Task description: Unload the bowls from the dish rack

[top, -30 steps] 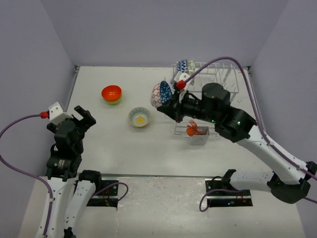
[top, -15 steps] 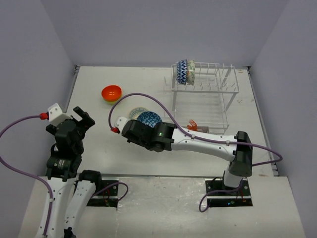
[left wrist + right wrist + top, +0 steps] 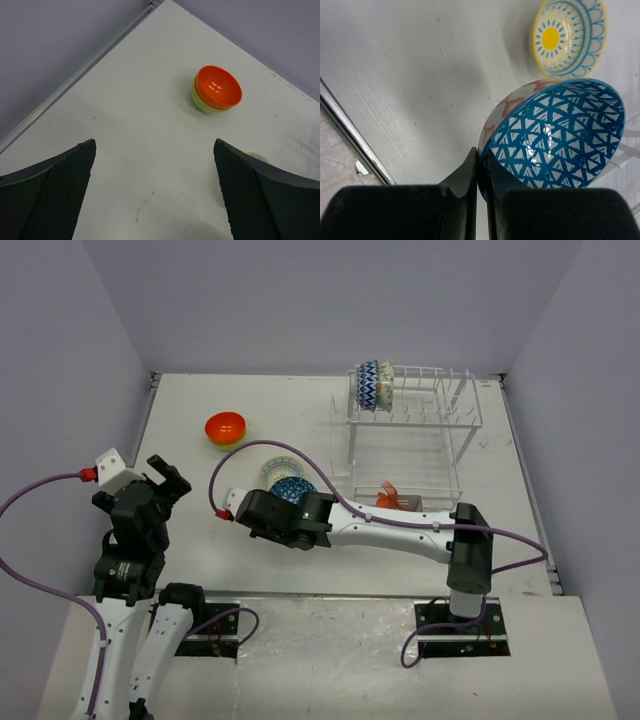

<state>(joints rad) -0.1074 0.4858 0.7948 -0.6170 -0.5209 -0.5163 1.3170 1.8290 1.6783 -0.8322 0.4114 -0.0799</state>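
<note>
I'm pinching the red-and-blue bowl [image 3: 555, 135] by its rim in the right end effector [image 3: 480, 161], the left end effector [image 3: 155, 192] hanging spread.

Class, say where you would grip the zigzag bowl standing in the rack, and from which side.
Pinch the zigzag bowl by its top rim, from above. It stands on edge in the rack's top row: wires hem its lower part, the thin top rim is free.

White arms [image 3: 390, 530] with black joints carry purple cables [image 3: 55, 477] with red ends; the tool fingers [image 3: 55, 190] are black and mesh-textured.
</note>
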